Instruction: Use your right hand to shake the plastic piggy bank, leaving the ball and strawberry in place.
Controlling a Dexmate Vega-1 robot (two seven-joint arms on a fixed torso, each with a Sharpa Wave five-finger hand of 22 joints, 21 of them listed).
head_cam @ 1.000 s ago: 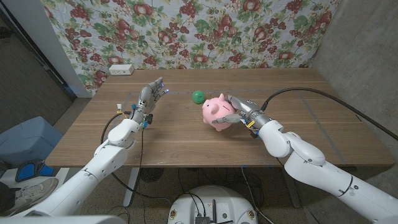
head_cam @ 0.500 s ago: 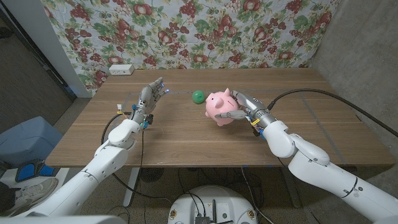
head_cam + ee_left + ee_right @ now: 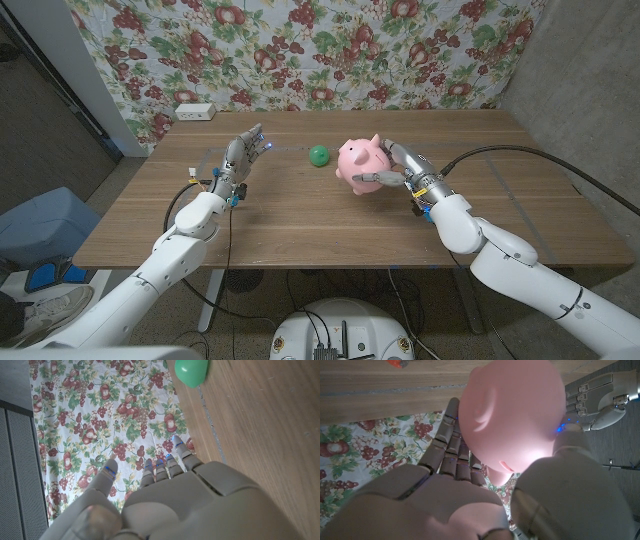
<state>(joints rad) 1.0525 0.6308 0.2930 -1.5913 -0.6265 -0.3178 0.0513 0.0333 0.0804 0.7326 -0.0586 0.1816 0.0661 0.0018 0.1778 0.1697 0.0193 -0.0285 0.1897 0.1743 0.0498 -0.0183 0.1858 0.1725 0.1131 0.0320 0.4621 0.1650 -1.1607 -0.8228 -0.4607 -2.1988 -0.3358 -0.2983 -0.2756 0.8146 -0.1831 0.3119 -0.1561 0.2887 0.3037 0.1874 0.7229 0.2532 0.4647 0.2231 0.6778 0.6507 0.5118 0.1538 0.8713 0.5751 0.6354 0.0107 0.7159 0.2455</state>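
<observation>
Just right of the small green ball [image 3: 318, 155] on the wooden table [image 3: 300, 220], the pink plastic piggy bank [image 3: 360, 164] sits in the right hand [image 3: 398, 172] — fingers wrapped round its far side, thumb across the near flank. Bank appears lifted clear of the tabletop, snout angled up and away from the robot; its long axis runs roughly from the palm toward the ball. The bank lies directly inside the grasp, so a shake should need only wrist motion. Ball is near the bank but apart from it; judged risk: a wide swing toward the ball could knock it.

Left hand [image 3: 240, 158] stands well left of the ball, fingers spread and pointing level toward the far wall, holding nothing.

Hard to make out: a red-orange scrap [image 3: 395, 363] at the right wrist view's edge, cut off — possibly the strawberry, cannot confirm. From the head view the bank hides whatever lies behind it.
</observation>
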